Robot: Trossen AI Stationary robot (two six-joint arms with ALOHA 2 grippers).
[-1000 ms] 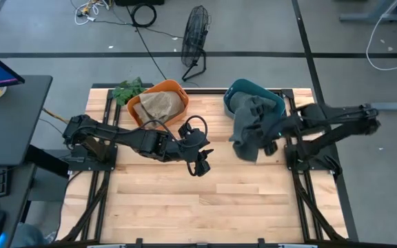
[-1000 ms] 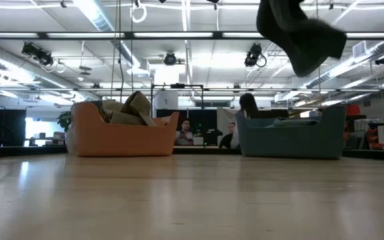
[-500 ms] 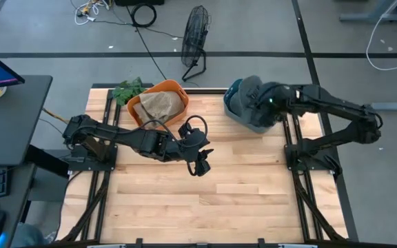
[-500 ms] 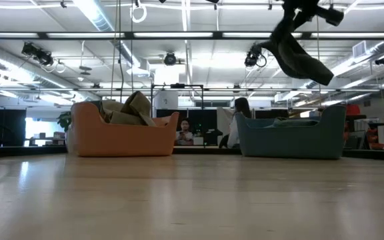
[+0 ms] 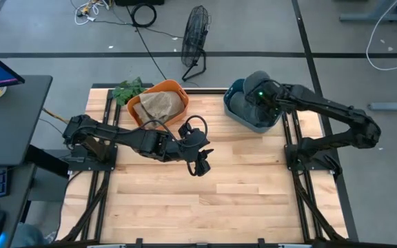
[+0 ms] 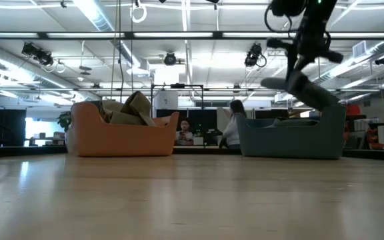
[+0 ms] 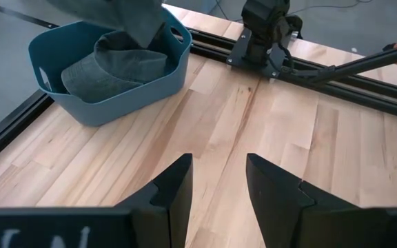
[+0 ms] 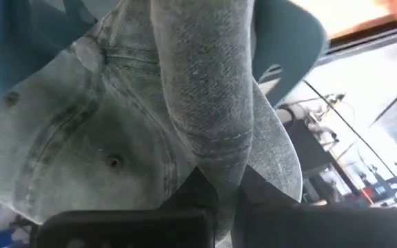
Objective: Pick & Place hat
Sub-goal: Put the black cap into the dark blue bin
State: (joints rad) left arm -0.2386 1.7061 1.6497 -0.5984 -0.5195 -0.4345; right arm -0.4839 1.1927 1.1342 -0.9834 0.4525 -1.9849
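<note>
The right tool (image 8: 216,196) is above the blue bin (image 5: 243,114), its fingers pinched on the brim of a grey hat (image 8: 205,89). In the low view the hat (image 6: 305,90) hangs from that tool just above the bin's (image 6: 292,137) rim, its lower end reaching the rim. In the left wrist view the held hat (image 7: 126,17) hangs over the bin (image 7: 116,89), where another grey cap (image 7: 112,65) already lies inside.

The left tool (image 5: 200,165) waits over the tabletop (image 5: 205,207), well apart from the blue bin toward the middle, its fingers (image 7: 174,189) spread with bare wood between them.

An orange bin (image 5: 158,103) stands beside the blue bin along the same far edge of the tabletop, with tan cloth (image 5: 160,103) in it; the cloth (image 6: 129,107) sticks up above that bin's (image 6: 119,137) rim in the low view. A green plant (image 5: 127,90) sits just beyond the orange bin, on the side away from the blue bin. On the floor past the blue bin stands a fan (image 5: 196,38). In the low view people (image 6: 232,127) show in the room behind the blue bin.
</note>
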